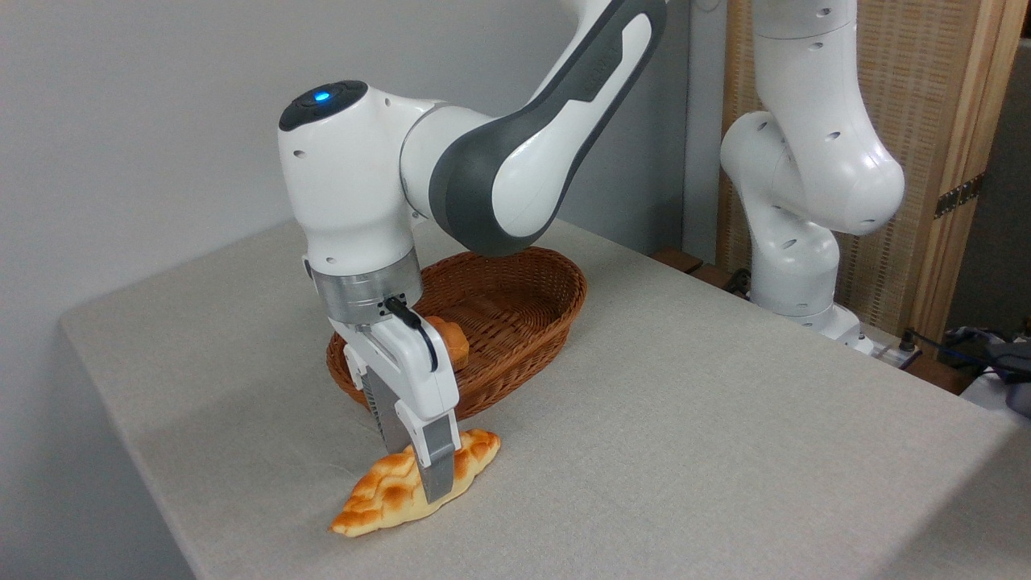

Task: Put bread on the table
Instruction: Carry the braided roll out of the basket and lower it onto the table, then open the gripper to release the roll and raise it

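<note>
Bread [387, 491] lies flat on the tabletop [685, 435], close to the front-left edge, long axis running diagonally from near-left to far-right. Golden-orange crust with pale patches, pointed ends, braided top. One tip points toward the front edge, the other toward the basket [515, 322].

Hand [420, 471] comes straight down over the middle of the bread, fingers [439, 467] open astride it across its width, one on the near side, one behind. Near finger covers the loaf's middle; its tip reaches down to about tabletop level. Underside of the bread appears to touch the cloth; cannot tell whether any weight is carried by the hand.

Basket sits just behind the bread, near but not touching, brown wicker, oval, toward the tabletop's left-centre. A small orange bun [453, 340] shows inside it at the near end, mostly hidden behind the hand's body.

Arm [499, 177] white and grey, wrist vertical above the hand, blue light on top of the wrist joint, forearm reaching over the basket toward the upper right. Arm's base column stands off the tabletop's far-right edge. Grey-beige cloth covers the whole tabletop. Plain grey wall behind, wooden woven screen [926, 121] at right, cables and dark items at far right edge.
</note>
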{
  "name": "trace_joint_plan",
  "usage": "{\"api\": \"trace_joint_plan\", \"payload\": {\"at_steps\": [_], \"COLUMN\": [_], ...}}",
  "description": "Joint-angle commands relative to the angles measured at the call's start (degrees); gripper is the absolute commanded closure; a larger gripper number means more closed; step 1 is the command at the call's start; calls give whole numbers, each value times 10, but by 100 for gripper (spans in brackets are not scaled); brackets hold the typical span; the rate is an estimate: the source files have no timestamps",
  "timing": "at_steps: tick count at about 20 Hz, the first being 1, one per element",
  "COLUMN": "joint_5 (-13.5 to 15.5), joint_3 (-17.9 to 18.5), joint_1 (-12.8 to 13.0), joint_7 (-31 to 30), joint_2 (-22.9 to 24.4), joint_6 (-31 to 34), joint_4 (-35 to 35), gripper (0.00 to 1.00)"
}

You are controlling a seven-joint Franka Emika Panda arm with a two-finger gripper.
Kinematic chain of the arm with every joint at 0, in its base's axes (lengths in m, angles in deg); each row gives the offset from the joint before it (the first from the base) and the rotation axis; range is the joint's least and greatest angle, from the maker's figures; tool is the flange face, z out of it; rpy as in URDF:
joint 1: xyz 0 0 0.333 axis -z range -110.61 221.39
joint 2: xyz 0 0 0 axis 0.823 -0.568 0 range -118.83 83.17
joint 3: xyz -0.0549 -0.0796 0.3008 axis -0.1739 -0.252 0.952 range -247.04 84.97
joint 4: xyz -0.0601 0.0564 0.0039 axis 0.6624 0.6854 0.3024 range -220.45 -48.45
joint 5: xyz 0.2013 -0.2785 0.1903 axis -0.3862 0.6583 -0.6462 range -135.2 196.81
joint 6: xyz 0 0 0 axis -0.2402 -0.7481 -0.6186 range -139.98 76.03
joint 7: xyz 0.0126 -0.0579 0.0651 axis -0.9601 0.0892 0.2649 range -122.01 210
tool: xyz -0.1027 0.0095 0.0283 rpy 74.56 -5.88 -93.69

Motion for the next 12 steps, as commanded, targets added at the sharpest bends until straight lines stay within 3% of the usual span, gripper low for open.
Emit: {"api": "trace_joint_plan", "payload": {"at_steps": [1,4,6,12], "joint_5": [-5,6,34,73], "joint_3": [1,6,6,3], "joint_1": [-3,-10,-25,-44], "joint_7": [-15,-16,-22,-43], "joint_2": [7,16,27,63], "joint_6": [3,14,36,148], "joint_4": [1,19,37,113], "gripper": [0,0,0,0]}}
